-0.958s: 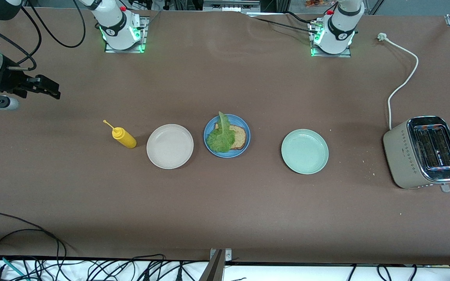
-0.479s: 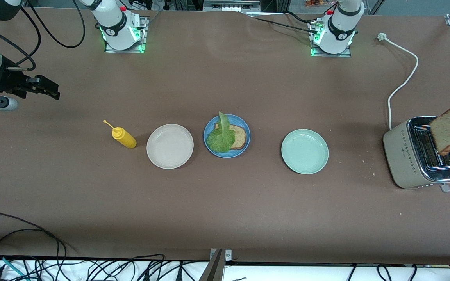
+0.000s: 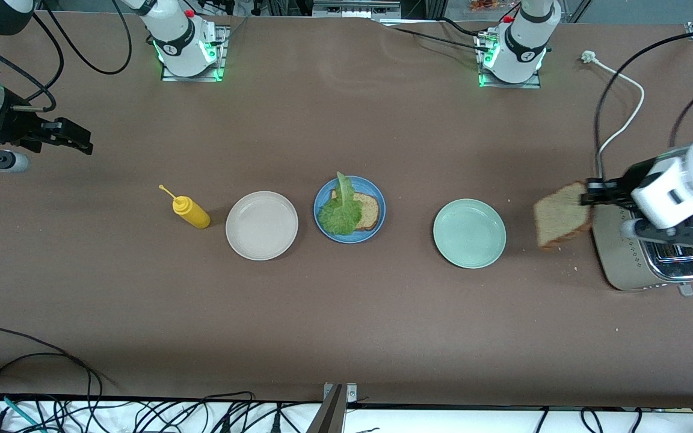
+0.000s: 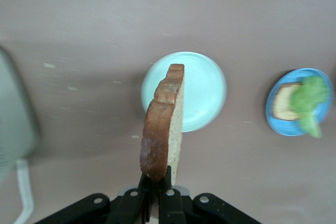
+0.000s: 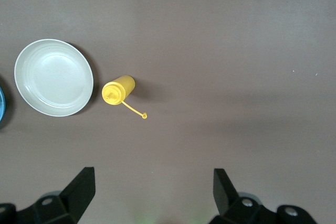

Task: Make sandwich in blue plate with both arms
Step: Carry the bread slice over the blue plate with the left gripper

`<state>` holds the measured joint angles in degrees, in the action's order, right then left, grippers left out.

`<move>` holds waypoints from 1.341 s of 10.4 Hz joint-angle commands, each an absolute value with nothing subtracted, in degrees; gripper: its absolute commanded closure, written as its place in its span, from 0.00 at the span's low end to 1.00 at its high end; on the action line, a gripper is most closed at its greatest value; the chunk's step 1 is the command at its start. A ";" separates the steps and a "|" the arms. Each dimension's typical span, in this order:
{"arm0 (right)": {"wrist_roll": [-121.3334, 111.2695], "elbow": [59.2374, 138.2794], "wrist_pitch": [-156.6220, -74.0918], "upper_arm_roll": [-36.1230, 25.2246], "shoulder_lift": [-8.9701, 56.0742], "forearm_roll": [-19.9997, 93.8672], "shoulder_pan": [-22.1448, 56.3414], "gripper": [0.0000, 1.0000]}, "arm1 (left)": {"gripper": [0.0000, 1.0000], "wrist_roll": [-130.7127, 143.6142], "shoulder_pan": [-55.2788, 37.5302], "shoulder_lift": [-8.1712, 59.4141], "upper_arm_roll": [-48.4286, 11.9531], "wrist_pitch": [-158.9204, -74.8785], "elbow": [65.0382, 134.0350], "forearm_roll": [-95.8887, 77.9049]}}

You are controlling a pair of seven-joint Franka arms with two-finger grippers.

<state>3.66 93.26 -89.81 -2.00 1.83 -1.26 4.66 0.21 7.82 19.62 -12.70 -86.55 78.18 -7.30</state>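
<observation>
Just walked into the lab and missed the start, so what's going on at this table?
A sandwich is being built on the blue plate, which already holds one bread slice and a lettuce leaf. The left gripper is shut on a second bread slice, held on edge over the table between the toaster and the mint-green plate. The right gripper waits open at its end of the table.

blue plate, green lettuce, yellow bottle

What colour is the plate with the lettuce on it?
Blue plate, clearest in the front view.
</observation>
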 commanded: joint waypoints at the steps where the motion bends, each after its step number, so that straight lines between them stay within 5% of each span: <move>1: 3.87 92.02 -89.12 -1.93 2.20 -2.02 4.66 0.00 | 1.00 4.30 4.67 24.77 -12.13 -87.36 76.91 -20.09; 8: 3.87 92.02 -88.95 -1.93 2.20 -1.93 4.66 0.00 | 1.00 20.81 -7.62 35.85 -9.94 -96.15 77.61 -44.88; 14: 3.87 92.02 -89.12 -1.85 2.28 -1.93 4.83 0.00 | 1.00 24.52 -28.19 37.79 0.17 -106.15 78.92 -46.32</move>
